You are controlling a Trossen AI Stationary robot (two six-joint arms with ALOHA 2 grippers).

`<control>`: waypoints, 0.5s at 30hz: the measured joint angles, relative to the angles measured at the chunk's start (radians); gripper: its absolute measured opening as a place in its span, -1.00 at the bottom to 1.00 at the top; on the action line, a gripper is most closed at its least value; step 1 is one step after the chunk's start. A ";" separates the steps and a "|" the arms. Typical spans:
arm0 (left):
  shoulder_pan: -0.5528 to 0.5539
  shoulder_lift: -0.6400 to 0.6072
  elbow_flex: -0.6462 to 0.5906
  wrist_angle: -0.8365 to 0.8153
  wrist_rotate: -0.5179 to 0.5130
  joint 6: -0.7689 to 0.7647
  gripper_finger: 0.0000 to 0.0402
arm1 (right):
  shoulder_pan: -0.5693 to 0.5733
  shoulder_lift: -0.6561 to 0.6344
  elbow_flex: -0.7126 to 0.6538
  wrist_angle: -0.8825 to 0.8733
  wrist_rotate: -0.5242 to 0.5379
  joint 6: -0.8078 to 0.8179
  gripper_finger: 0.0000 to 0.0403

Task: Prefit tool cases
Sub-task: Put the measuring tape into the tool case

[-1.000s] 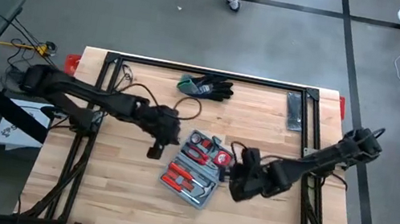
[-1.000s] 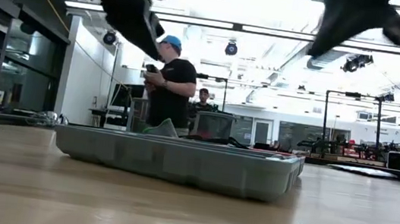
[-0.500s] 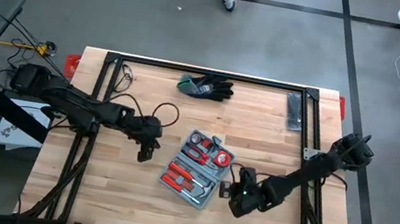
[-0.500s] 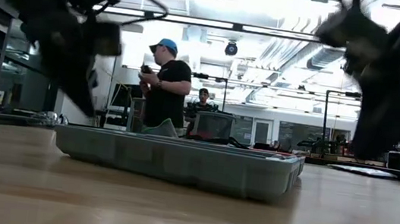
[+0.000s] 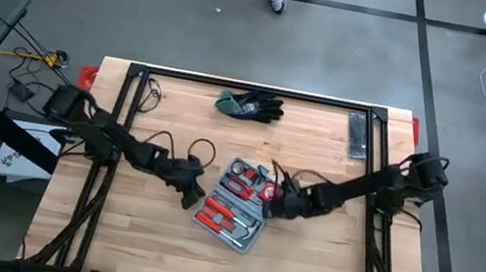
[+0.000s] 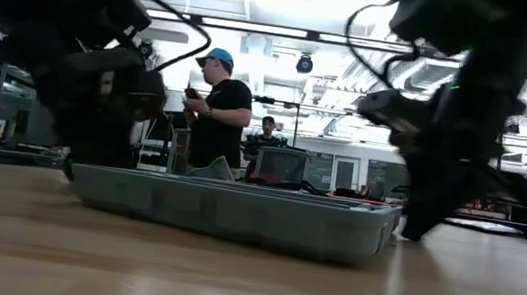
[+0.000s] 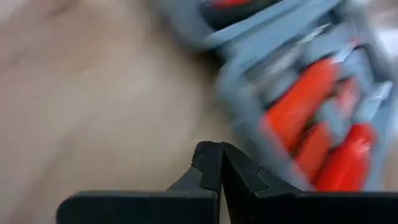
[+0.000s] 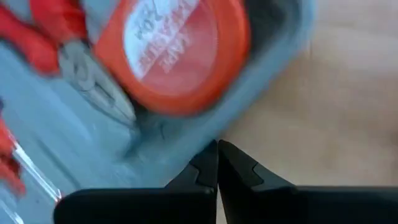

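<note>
The grey-blue tool case (image 5: 236, 209) lies open and flat on the wooden table, with red-handled tools and a red tape measure (image 8: 174, 50) in its recesses. My left gripper (image 5: 195, 193) is shut and low at the case's left edge (image 7: 239, 127), its tips (image 7: 219, 149) over bare wood. My right gripper (image 5: 279, 202) is shut and points steeply down at the case's right rim (image 8: 267, 81), beside the tape measure. In the low view the two arms stand at either end of the case (image 6: 235, 213). My left gripper's shut tips are close beside the case's left wall; I cannot tell whether they touch it. My right gripper's shut tips (image 8: 217, 149) come from above at the outer edge of the case's right rim; I cannot tell whether they touch it.
Black-and-green gloves (image 5: 250, 106) lie at the far middle and a dark flat bar (image 5: 358, 135) at the far right. A black metal frame (image 5: 135, 69) runs round the table. A person (image 6: 217, 112) stands beyond the far edge. Bare wood lies in front of the case.
Both grippers have come down from well above the table to the case's level, staying shut. The left one has rolled and gone toward the case's left edge. The right one has come almost straight down at the case's right rim. The case has not moved.
</note>
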 joint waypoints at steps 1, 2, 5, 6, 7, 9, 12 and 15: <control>-0.010 0.025 0.016 0.025 0.002 -0.002 -1.00 | -0.028 0.000 0.002 0.004 -0.003 -0.035 -1.00; -0.018 0.046 0.027 0.036 0.005 0.002 -1.00 | -0.055 0.000 0.002 0.007 0.000 -0.068 -1.00; -0.045 0.095 0.083 0.034 0.029 0.010 -1.00 | -0.142 0.001 0.001 0.027 -0.012 -0.148 -1.00; -0.055 0.105 0.100 0.040 0.033 0.012 -1.00 | -0.171 0.002 0.001 0.034 -0.020 -0.179 -1.00; -0.062 0.111 0.113 0.041 0.035 0.011 -1.00 | -0.198 0.002 0.001 0.043 -0.028 -0.208 -1.00; -0.074 0.119 0.137 0.036 0.034 0.018 -1.00 | -0.249 -0.003 0.002 0.050 -0.041 -0.266 -1.00; -0.076 0.112 0.161 0.033 0.051 0.021 -1.00 | -0.309 -0.047 0.003 0.031 -0.034 -0.315 -1.00; -0.075 0.077 0.166 0.034 0.078 0.025 -1.00 | -0.343 -0.134 0.004 -0.042 0.014 -0.344 -1.00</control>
